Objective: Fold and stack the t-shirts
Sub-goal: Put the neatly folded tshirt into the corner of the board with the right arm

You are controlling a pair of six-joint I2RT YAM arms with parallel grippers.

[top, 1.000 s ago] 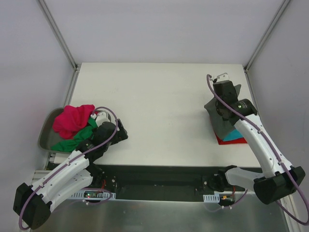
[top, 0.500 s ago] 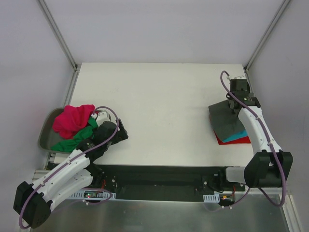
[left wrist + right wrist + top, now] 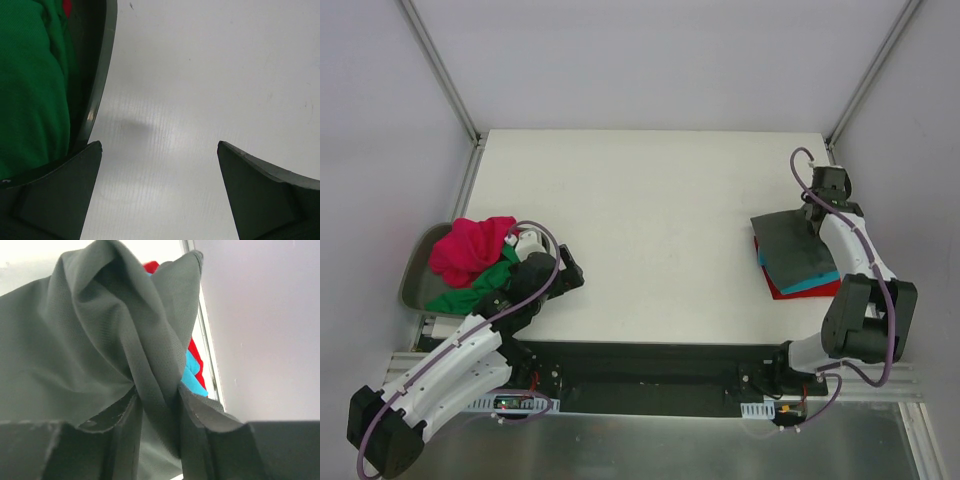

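Shows, near the far right corner of the flat white worktop [image 3: 650, 210], the right claw [image 3: 156, 407] opening to release a bunched fold of the plain dark grey cotton t-shirt [image 3: 788, 243]. Locates that shirt as the top layer of a folded stack close to the worktop's right edge, spread over the folded teal cotton t-shirt [image 3: 812, 284] and, lowest, the folded red cotton t-shirt [image 3: 798, 293], both peeking out along the stack's near edge. Confirms, from the right wrist view, grey cloth drawn up in a ridge between the two fingers, with slivers of red and teal beyond it. Shows, off the left edge, the crumpled magenta pink cotton t-shirt [image 3: 470, 245] heaped against the crumpled green cotton t-shirt [image 3: 470, 292], both unfolded in the dull grey-green shallow tray [image 3: 412, 280]. Shows the left claw [image 3: 160, 200] spread wide, holding nothing, poised over the worktop just beside the tray's right rim. Reveals, from the left wrist view, green cloth lying inside that rim, apart from both fingers.
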